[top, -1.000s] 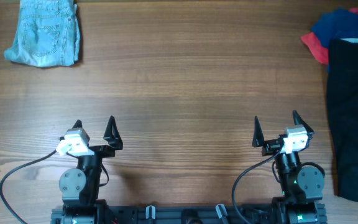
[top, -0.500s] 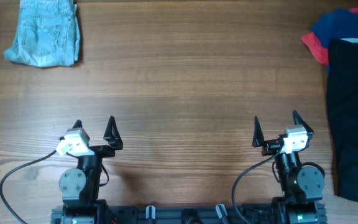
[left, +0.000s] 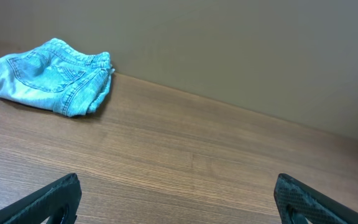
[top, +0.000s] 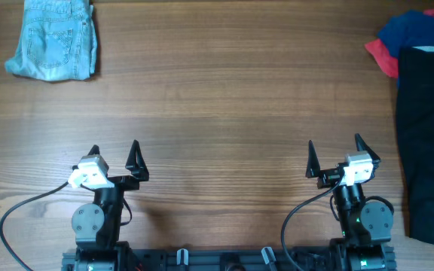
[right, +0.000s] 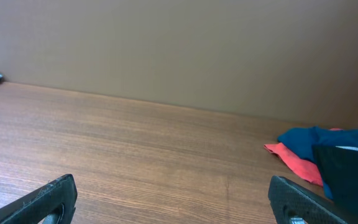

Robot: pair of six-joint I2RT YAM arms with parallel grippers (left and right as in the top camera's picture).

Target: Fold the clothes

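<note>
Nearest you, at the front edge of the bench (top: 217, 105), the left arm (top: 100, 199) and the right arm (top: 356, 197) sit side by side, both pointing toward the far side. The left jaws stand spread wide with nothing between them. The right jaws gape just as wide and also hold nothing. In each wrist view only the dark fingertips (left: 50, 200) show, poking in at the bottom corners with the rest cut off by the frame.

A black garment (top: 428, 143) lies flat just to the right of the right arm. It runs off the right edge of the overhead view, so you cannot tell its full outline.

At its far end a blue garment (top: 413, 30) and a red garment (top: 381, 54) show from beneath it. Both are partly covered, and what kind of clothing they are cannot be made out.

In the far left corner, well apart from the left jaws, a light-blue denim garment (top: 53, 39) lies folded and compact, its top cropped in the overhead view. The right wrist camera catches only a sliver of it.
</note>
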